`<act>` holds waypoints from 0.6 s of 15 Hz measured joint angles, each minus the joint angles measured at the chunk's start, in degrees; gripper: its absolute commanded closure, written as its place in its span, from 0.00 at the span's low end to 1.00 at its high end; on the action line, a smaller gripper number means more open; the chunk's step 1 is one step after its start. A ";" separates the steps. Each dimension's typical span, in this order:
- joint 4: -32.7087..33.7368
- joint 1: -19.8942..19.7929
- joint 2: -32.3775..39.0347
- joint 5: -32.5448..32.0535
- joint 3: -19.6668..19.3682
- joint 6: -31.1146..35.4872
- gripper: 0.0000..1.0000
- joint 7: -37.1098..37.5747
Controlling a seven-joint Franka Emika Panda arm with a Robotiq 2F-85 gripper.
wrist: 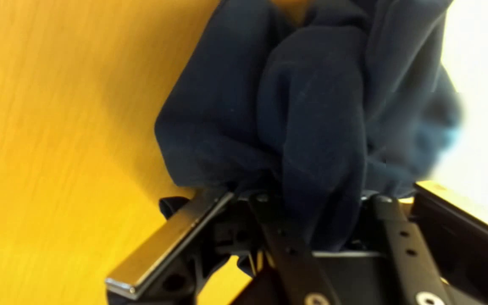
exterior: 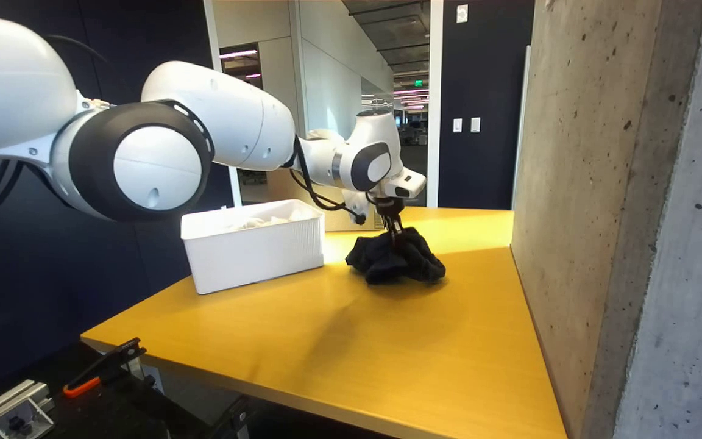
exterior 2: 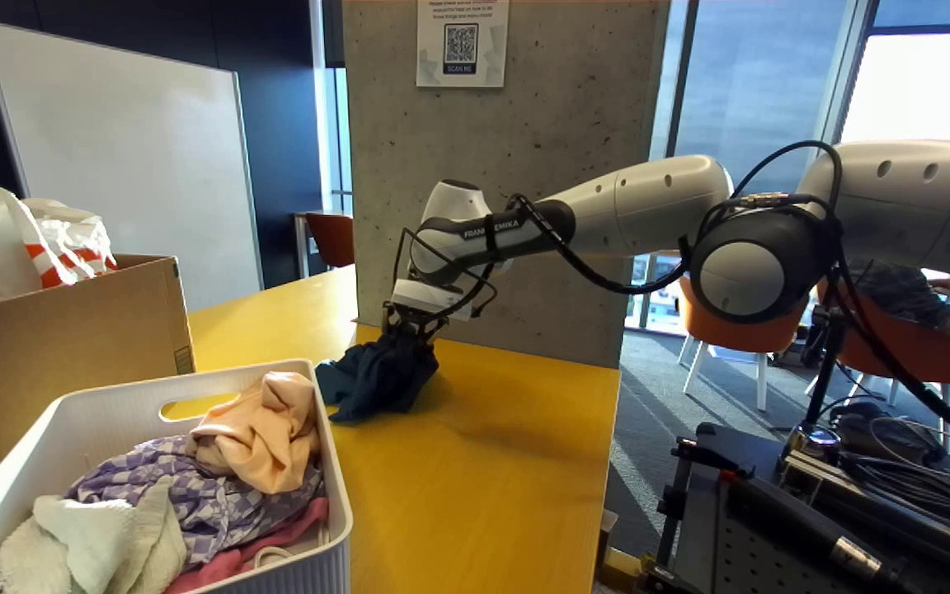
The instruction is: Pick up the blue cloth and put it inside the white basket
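The blue cloth (exterior: 381,259) is dark navy and bunched under my gripper (exterior: 396,233) on the yellow table. In an exterior view the cloth (exterior 2: 376,379) rises to a peak at the gripper (exterior 2: 413,326), its lower folds at or just above the table. In the wrist view the cloth (wrist: 316,110) runs up between the gripper's fingers (wrist: 322,201) towards the palm. The fingers appear shut on it; the fingertips are hidden in folds. The white basket (exterior: 259,259) stands beside the cloth, apart from it. In an exterior view the basket (exterior 2: 112,421) holds several other cloths.
A peach cloth (exterior 2: 265,433), a purple checked cloth (exterior 2: 195,478) and a pale cloth (exterior 2: 87,536) lie in the basket. A cardboard box (exterior 2: 71,346) with plastic bags stands behind it. A concrete pillar (exterior: 595,183) borders the table (exterior: 387,347).
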 measured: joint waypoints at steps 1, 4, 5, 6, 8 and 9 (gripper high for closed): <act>0.09 0.48 -0.60 -0.02 0.00 1.43 0.95 0.01; 0.43 2.59 -2.54 -0.23 -0.01 5.22 0.95 0.27; 0.53 3.51 -3.20 -0.40 -0.03 6.29 0.95 0.31; 0.59 4.59 -3.90 -0.61 -0.06 7.28 0.95 0.35; 0.83 7.16 -5.07 -1.59 -0.39 9.26 0.95 0.55; 0.93 8.66 -5.60 -2.34 -0.66 10.16 0.95 0.83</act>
